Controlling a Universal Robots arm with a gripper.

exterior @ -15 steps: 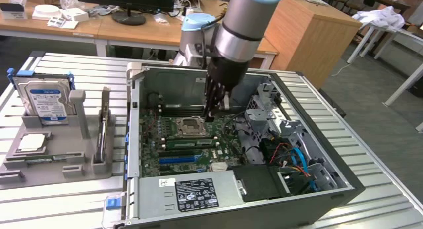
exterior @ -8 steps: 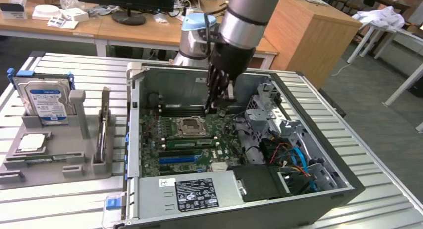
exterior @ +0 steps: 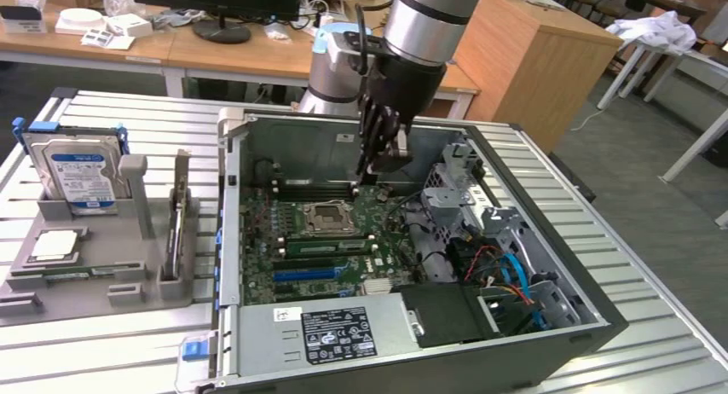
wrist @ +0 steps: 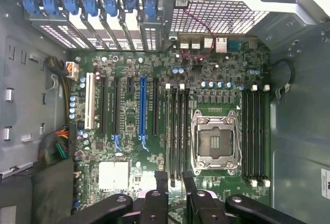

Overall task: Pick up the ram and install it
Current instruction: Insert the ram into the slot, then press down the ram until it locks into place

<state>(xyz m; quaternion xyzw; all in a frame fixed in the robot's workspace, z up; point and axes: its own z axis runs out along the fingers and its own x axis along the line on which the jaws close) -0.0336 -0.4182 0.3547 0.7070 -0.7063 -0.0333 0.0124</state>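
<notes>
A long, thin green ram stick (exterior: 324, 245) sits in a memory slot of the motherboard (exterior: 285, 223), just on the near side of the processor socket (exterior: 330, 215). From the wrist it is edge-on, a narrow green strip (wrist: 167, 131) beside the black slots. My gripper (exterior: 373, 179) hangs inside the open computer case, high over the board at the end of the slot rows and apart from the stick. Its two black fingers (wrist: 161, 182) stand apart, so the gripper (wrist: 174, 180) is open with nothing between them. One more green stick stands on edge in the grey fixture.
The grey fixture (exterior: 136, 283) at the exterior view's left also holds a hard drive (exterior: 78, 168) and a square silver chip (exterior: 54, 245). Case walls surround the board. The power supply (exterior: 336, 330) and a tangle of cables (exterior: 500, 275) fill the near side.
</notes>
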